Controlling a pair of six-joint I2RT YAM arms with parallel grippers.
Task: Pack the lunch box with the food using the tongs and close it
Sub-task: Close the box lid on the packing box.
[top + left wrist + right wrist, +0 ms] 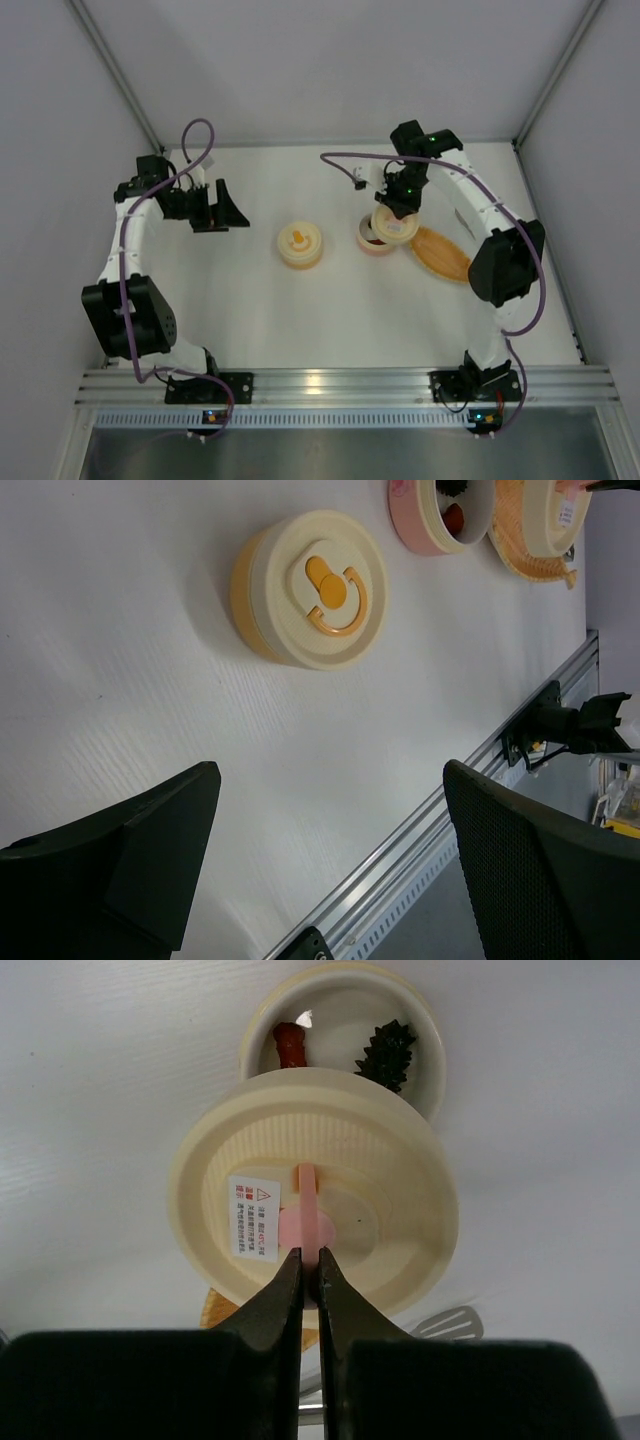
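- The right gripper (310, 1260), in the upper right of the overhead view, has its black fingers pressed together on the pink tab of a cream round plastic lid (315, 1200).
- The lid hangs over the right part of a pink round bowl (412, 525). Whether it touches the bowl's rim I cannot tell.
- In the uncovered part of the bowl lie a red food piece (290, 1045) at the front and a dark spiky food piece (385, 1055) at the back, apart from each other.
- Of the slim grey metal tongs (450, 1322) a slotted tip and part of the arms show, in the lower part of the right wrist view, below the lid's rim.
- An orange boat-shaped tray (445, 256) lies just right of the bowl.
- The left gripper (215, 207) hovers at the upper left with its jaws spread wide, holding nothing.
- A yellow round container (300, 245), closed by a cream lid with an orange handle, stands on the white table (300, 320) between the two grippers.
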